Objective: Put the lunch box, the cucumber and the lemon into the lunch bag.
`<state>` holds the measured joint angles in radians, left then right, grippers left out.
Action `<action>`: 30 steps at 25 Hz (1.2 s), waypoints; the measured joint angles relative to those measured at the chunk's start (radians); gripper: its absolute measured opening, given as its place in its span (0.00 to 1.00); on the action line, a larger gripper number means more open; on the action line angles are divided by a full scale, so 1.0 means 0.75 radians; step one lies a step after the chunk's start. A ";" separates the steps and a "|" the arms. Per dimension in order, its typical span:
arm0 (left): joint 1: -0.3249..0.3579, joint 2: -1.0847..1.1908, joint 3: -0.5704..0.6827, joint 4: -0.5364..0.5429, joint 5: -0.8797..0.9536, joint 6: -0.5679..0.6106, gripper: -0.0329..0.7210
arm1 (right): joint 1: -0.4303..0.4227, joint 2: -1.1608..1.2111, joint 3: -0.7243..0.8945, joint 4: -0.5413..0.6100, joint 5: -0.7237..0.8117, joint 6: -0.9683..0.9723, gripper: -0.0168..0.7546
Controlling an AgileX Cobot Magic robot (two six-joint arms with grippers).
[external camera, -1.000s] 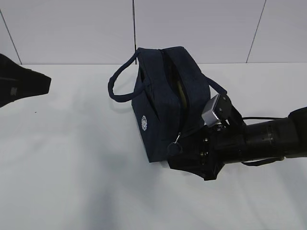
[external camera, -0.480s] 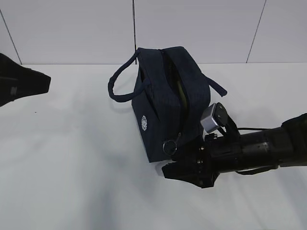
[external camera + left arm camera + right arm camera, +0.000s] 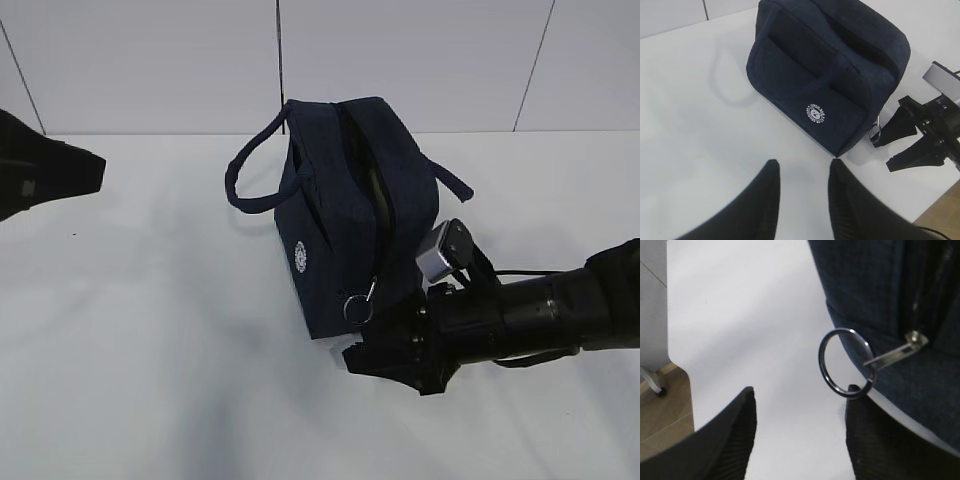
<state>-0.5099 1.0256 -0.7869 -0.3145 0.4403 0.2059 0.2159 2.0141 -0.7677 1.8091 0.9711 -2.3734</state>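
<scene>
The navy lunch bag (image 3: 340,215) stands mid-table, its top zipper open with a thin yellow-green sliver showing in the gap. Its ring pull (image 3: 357,307) hangs at the near end. My right gripper (image 3: 378,355) is open just below and beside the ring. In the right wrist view the ring pull (image 3: 846,362) hangs free by my right fingertip, and the gripper (image 3: 801,397) is empty. My left gripper (image 3: 802,170) is open and empty over bare table, short of the bag (image 3: 825,70). The lunch box, cucumber and lemon are hidden.
The white table (image 3: 150,350) spreads around the bag. A grey panelled wall (image 3: 400,60) stands behind it. The bag's loop handle (image 3: 245,180) sticks out to the left. The table's edge and wooden floor (image 3: 660,420) show in the right wrist view.
My right gripper has dropped lower and drawn back a little from the bag's end. The ring pull now hangs in plain view. The bag and left arm have barely moved.
</scene>
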 joint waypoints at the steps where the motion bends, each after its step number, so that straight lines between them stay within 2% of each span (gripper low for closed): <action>1: 0.000 0.000 0.000 0.000 0.000 0.000 0.36 | 0.000 0.000 0.000 0.000 -0.010 0.000 0.57; 26: 0.000 0.000 0.000 0.000 0.000 0.000 0.36 | 0.000 0.001 -0.104 0.000 -0.133 0.002 0.57; 30: 0.000 0.000 0.000 0.000 0.000 0.000 0.36 | 0.000 0.001 -0.104 0.000 -0.114 0.002 0.48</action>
<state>-0.5099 1.0256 -0.7869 -0.3145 0.4403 0.2059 0.2159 2.0149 -0.8459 1.8091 0.8859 -2.3719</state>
